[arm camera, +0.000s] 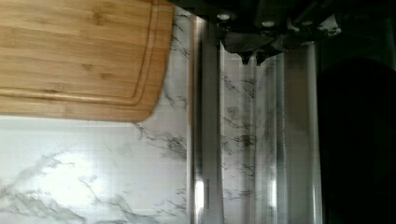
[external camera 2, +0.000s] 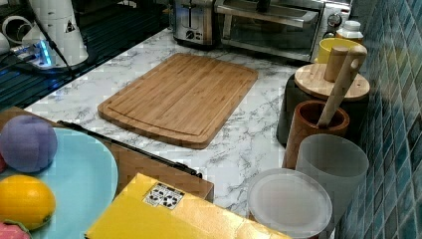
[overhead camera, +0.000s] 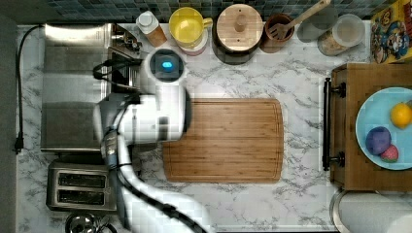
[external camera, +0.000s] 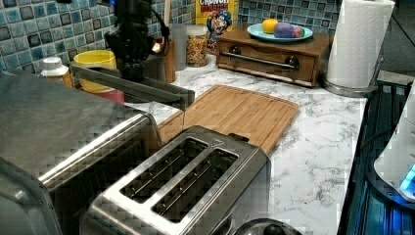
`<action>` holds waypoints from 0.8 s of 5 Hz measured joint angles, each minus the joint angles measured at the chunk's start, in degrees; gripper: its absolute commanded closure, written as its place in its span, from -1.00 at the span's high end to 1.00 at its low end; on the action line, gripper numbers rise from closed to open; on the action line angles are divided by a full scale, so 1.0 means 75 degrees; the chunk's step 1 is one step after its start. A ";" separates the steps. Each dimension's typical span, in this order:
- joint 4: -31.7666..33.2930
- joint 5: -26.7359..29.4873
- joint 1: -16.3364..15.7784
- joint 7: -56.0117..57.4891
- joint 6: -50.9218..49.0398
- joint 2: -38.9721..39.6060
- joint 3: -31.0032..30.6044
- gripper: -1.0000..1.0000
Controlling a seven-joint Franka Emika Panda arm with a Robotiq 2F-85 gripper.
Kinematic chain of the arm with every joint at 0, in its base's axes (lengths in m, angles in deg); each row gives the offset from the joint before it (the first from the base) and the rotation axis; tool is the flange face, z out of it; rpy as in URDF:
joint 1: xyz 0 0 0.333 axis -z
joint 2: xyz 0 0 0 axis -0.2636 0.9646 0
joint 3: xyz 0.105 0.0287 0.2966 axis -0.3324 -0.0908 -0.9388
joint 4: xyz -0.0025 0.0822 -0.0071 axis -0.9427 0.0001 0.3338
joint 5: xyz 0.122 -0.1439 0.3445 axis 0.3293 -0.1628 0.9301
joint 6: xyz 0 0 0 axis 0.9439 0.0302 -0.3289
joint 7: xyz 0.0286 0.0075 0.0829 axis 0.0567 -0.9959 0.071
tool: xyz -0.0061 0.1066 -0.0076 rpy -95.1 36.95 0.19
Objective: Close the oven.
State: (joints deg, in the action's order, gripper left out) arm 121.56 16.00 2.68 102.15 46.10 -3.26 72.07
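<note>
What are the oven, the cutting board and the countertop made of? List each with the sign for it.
Oven: brushed stainless steel by its look, grey sheen with soft reflections; its door looks like glass, see-through behind a metal bar handle.
Cutting board: wood, perhaps bamboo, with warm brown parallel strips.
Countertop: white with grey veining; marble or an imitation, hard to tell.

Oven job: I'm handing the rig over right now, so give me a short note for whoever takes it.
Pincer: at the oven door, just inside its bar handle; grip state unclear.
Oven: beside the toaster, at the top view's left.
Door: partly open, sticking out above the counter in the left view.
Done: arm at the door.
Left: swing the door up until shut, then back away.
</note>
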 measured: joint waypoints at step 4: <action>-0.0597 -0.3075 -0.1835 -0.4721 -0.0666 -0.0274 -0.0187 -1.00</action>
State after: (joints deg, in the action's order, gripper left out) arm 117.09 -7.06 -11.08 66.74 41.11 -5.31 70.67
